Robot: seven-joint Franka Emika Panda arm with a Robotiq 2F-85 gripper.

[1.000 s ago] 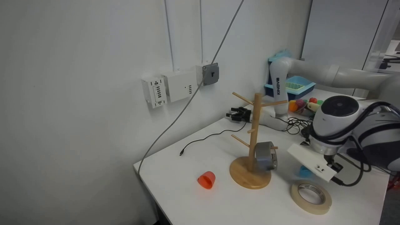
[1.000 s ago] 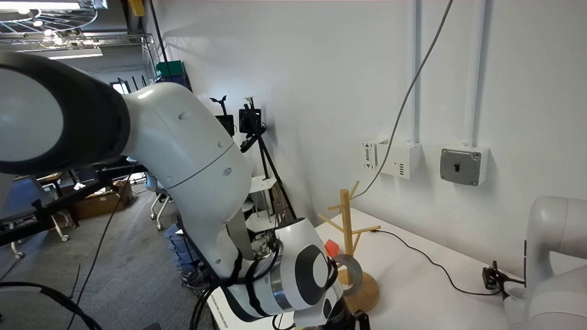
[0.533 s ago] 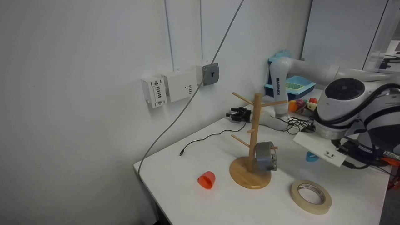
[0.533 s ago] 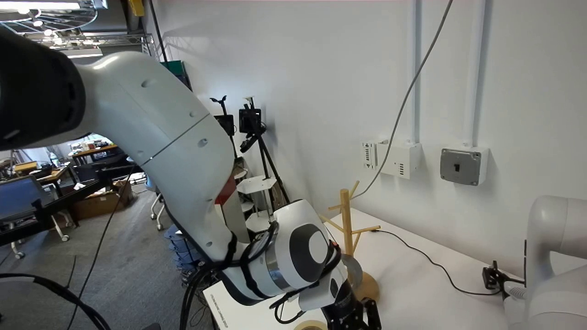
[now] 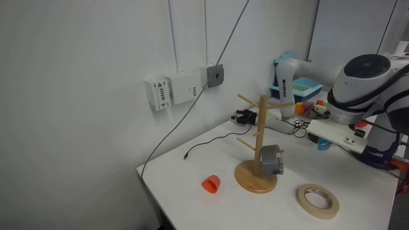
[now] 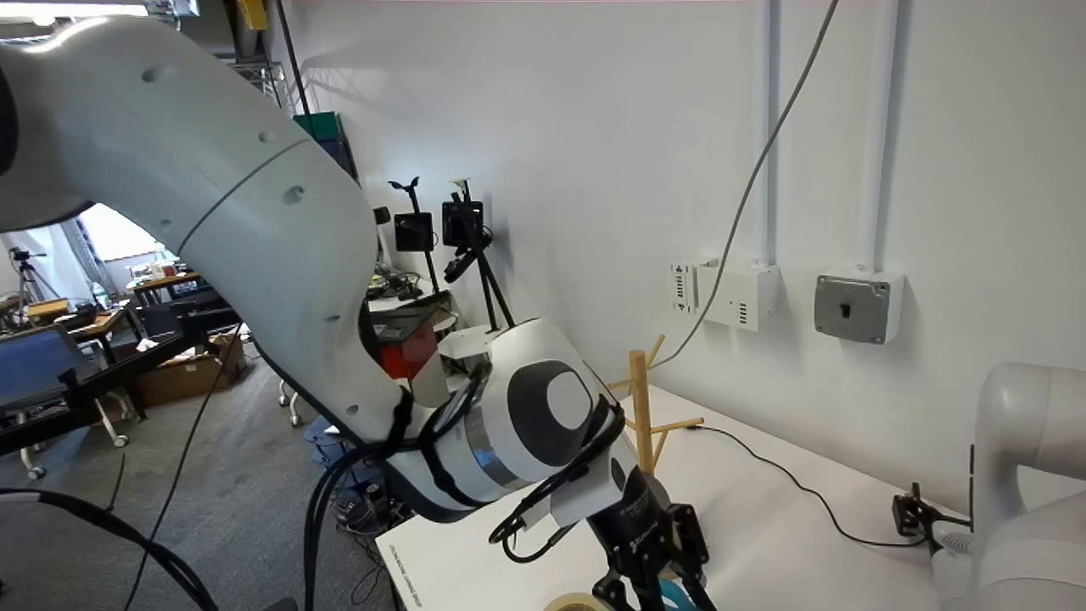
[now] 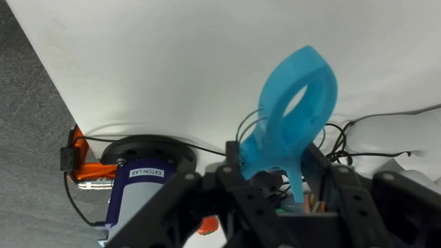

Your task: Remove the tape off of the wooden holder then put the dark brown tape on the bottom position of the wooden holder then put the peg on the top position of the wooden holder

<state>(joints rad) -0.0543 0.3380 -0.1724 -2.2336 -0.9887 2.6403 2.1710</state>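
the end effector [image 7: 274, 155] is clamped on the blue peg [image 7: 293, 134], which sits at its tip with the looped end jutting out ahead. in an exterior view the peg is apart from the wooden holder [image 5: 259, 137], where the grey tape [image 5: 269, 159] hangs on a low arm. the beige tape [image 5: 309, 209] lies flat on the counter [image 5: 217, 210] near the holder.

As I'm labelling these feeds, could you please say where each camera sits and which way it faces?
In an exterior view: raised, looking down across the white table; cable-wrapped white arm at right.
In an exterior view: close to that arm, which fills the left, facing the white wall.
Wrist view: mounted behind black fingers holding a blue plastic peg, facing the table.
Both exterior views share the pale wooden tree-shaped holder.
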